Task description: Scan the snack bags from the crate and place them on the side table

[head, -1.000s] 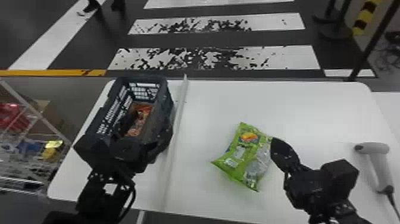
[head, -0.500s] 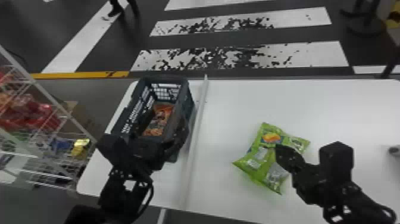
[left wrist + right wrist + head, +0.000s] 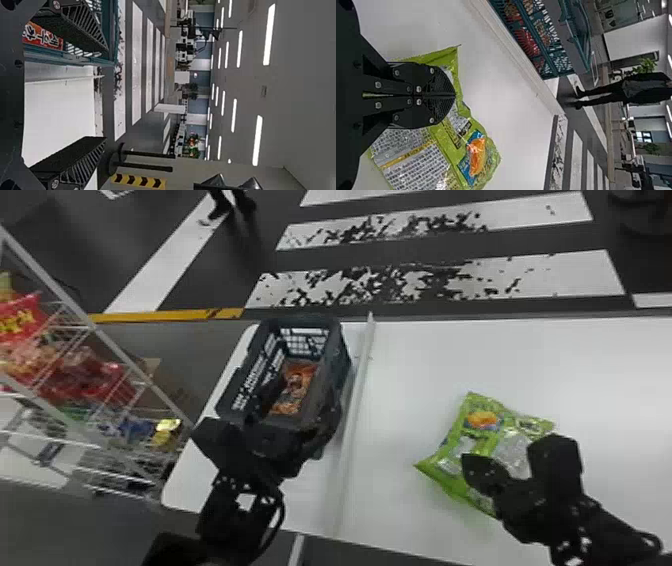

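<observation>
The green snack bag (image 3: 481, 447) lies flat on the white table (image 3: 500, 355), between one and two o'clock from you in the head view. Its long axis runs roughly from one o'clock to seven, so you see it slanted, with one corner toward twelve and another out toward eight. The orange picture (image 3: 484, 420) on its upper face sits near the twelve o'clock corner; you can't tell from this which end is the pack's top.

Your right gripper (image 3: 466, 462) comes in from the bag's four o'clock side and points toward ten, its tip over the bag. In the right wrist view you have the two fingers of the right gripper (image 3: 455, 95) closed flat against each other, with no part of the bag visibly pinched between them. Whether they touch the bag, you can't tell.

At the bag's ten o'clock, across the pale strip (image 3: 356, 415), you have the dark crate (image 3: 342, 365), its long axis also about one to seven. Inside it lies an orange-red snack bag (image 3: 296, 387), lengthwise along the crate. Your left gripper (image 3: 307, 397) is at the crate's near end, fingers wide apart and nothing between them. Farther out toward ten stands a wire rack (image 3: 117, 350) with more snack packs.
</observation>
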You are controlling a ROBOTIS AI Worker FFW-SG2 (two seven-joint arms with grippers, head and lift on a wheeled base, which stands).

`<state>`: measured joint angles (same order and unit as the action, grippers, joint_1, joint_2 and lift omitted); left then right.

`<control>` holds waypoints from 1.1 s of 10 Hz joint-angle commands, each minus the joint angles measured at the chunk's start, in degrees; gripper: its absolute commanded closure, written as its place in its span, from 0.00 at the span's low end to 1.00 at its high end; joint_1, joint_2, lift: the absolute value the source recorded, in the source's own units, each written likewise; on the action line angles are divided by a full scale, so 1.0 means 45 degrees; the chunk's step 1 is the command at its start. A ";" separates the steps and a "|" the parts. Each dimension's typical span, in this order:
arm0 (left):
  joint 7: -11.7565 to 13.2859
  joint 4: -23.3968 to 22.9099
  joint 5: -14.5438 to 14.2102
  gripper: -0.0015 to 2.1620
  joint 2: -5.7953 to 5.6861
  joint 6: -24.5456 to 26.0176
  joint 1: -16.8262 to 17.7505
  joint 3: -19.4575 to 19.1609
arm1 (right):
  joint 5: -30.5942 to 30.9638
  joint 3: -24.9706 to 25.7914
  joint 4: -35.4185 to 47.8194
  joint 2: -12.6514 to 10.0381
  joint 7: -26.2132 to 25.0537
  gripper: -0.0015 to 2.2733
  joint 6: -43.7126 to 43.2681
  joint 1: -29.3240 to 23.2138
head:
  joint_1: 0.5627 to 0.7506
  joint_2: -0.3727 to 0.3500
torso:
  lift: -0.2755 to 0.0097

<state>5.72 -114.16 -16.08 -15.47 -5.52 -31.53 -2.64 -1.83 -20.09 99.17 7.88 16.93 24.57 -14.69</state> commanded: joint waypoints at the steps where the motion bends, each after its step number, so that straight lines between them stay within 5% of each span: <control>1: 0.0018 0.0017 0.0000 0.04 0.0000 -0.0072 -0.0063 0.0000 | 0.0171 -0.0282 -0.0710 -0.0014 0.0006 0.99 0.0001 0.0394 | 0.70 0.95 | 0.79; 4: 0.0037 0.0037 0.0000 0.04 -0.0040 -0.0189 -0.0102 0.0000 | 0.0581 -0.0516 -0.2116 -0.0053 0.0182 0.99 -0.0116 0.0862 | 0.70 0.96 | 0.79; 8: 0.0076 0.0056 0.0000 0.04 -0.0020 -0.0228 -0.0102 0.0000 | 0.0581 -0.0126 0.1068 0.0318 0.0670 0.99 0.1368 0.0179 | 0.70 0.95 | 0.79; 11: 0.0076 0.0037 -0.0039 0.04 -0.0079 -0.0306 -0.0102 0.0000 | 0.0542 -0.0555 0.1302 0.0240 0.0710 0.99 0.1446 0.0394 | 0.70 0.97 | 0.79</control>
<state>6.05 -113.99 -16.22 -15.74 -6.71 -31.99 -2.64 0.51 -22.03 105.17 9.11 20.13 31.07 -13.34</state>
